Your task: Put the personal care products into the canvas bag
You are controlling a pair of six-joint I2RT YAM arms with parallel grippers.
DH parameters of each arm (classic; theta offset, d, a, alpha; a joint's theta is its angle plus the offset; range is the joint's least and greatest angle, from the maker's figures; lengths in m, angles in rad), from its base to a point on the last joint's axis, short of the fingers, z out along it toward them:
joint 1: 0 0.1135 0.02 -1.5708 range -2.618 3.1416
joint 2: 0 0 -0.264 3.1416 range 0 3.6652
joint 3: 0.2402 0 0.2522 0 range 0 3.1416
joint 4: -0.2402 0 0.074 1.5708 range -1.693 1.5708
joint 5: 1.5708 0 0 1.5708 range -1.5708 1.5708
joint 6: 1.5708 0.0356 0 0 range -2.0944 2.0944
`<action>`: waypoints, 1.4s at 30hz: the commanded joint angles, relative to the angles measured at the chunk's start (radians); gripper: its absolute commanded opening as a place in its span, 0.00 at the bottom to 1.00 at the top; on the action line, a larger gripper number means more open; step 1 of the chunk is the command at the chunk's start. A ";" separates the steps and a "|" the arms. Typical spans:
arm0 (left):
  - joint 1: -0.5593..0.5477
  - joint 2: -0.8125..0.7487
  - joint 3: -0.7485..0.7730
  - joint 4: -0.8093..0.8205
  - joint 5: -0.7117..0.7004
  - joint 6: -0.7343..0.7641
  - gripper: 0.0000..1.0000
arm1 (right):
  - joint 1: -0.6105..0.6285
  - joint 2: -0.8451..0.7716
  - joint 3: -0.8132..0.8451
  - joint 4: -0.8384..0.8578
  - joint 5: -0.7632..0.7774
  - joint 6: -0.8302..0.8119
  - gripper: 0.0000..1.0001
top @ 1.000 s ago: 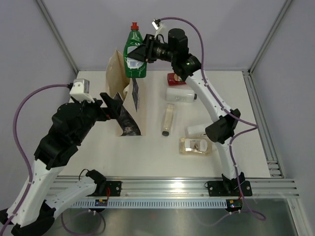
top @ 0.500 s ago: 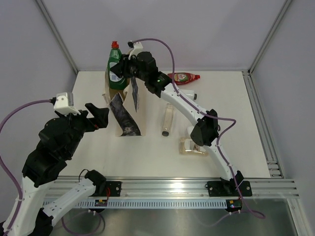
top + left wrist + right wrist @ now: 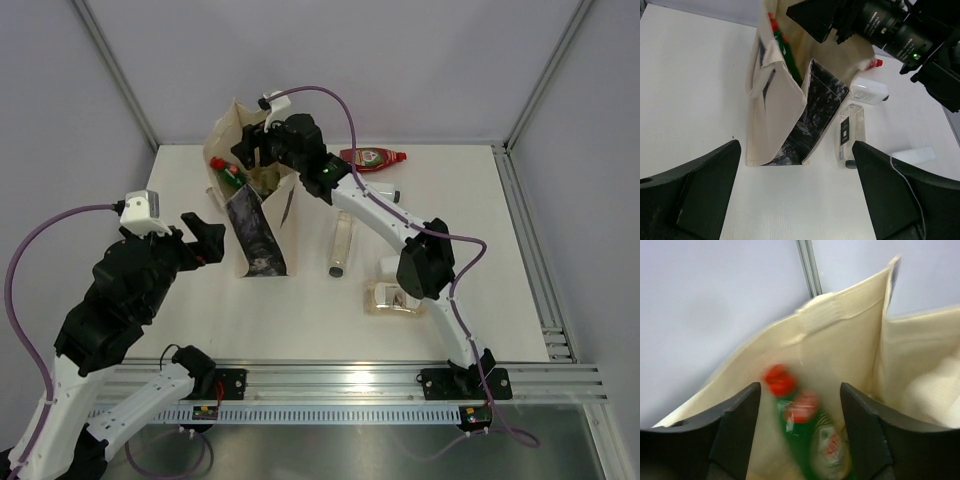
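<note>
**Green bottle inside the bag, both sets of fingers apart**

Your right gripper (image 3: 800,387) hangs over the mouth of the canvas bag (image 3: 772,115) with its fingers parted. The green bottle (image 3: 812,440), blurred, lies inside the bag just below them, red cap up. Your left gripper (image 3: 795,150) hovers left of the bag, clear of it, fingers spread wide on nothing. On the table (image 3: 300,320) right of the bag lie the red bottle (image 3: 372,156), the slim clear bottle (image 3: 341,243) and the amber bottle (image 3: 396,297).

The left arm (image 3: 110,310) folds up from its base at 7 o'clock. Its left gripper (image 3: 210,238) points toward 2 o'clock, jaws spread wide. The right arm (image 3: 375,210) stretches from 5 o'clock toward 11 o'clock, wrist nearly level, right gripper (image 3: 250,158) parted.
</note>
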 commanded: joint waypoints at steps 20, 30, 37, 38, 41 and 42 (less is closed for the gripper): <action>0.001 0.173 0.037 0.212 0.179 0.073 0.99 | -0.178 -0.234 0.001 -0.082 -0.608 0.033 0.89; -0.001 0.613 0.203 0.275 0.552 -0.025 0.95 | -0.456 -0.518 -0.422 -0.417 -0.720 -0.168 0.96; -0.085 0.964 0.301 0.198 0.586 -0.119 0.91 | -0.706 -0.682 -0.735 -0.665 -0.809 -0.432 0.99; -0.096 1.041 0.316 0.190 0.568 -0.124 0.91 | -0.732 -0.694 -0.796 -0.685 -0.811 -0.450 1.00; -0.126 1.156 0.399 0.152 0.485 -0.105 0.94 | -0.838 -0.736 -0.914 -0.673 -0.828 -0.456 0.99; -0.137 1.230 0.420 0.144 0.454 -0.095 0.98 | -0.874 -0.745 -0.938 -0.667 -0.837 -0.458 0.99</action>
